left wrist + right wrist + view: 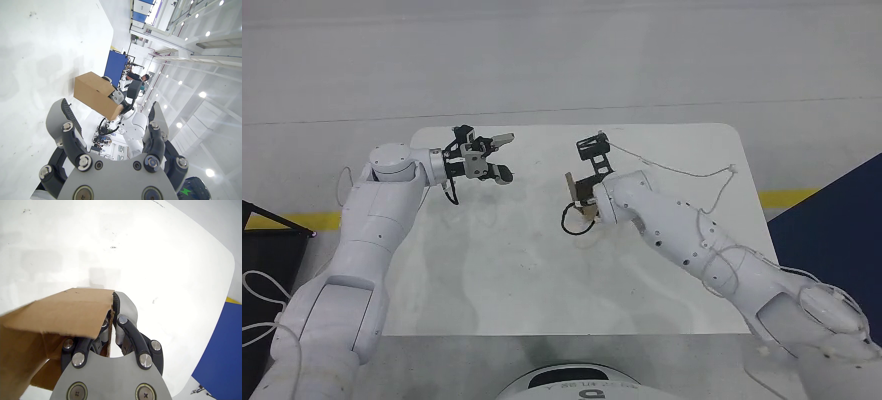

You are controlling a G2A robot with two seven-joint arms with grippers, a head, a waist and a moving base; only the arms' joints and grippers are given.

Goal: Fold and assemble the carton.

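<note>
Looking down from above, the small brown cardboard carton is up off the white table, near its middle, at the end of the right arm. Only a sliver of it shows past the wrist. The left gripper hangs well apart from it over the far left part of the table, fingers spread and facing the carton.

From the left wrist, the carton looks like a squared-up box with its walls standing. The right gripper holds it in the air by one end. The left gripper's two fingers stand wide apart with nothing between them, and the box is beyond them, untouched.

From the right wrist, the right gripper is pinched together on one cardboard wall at the open end. A loose flap lies bent over beside it.

I'd say the body is formed and closing that end is the step in hand. The left gripper would need to cross over and press the flap home squarely. The right has only an edge, so a hard push might twist the box.
</note>
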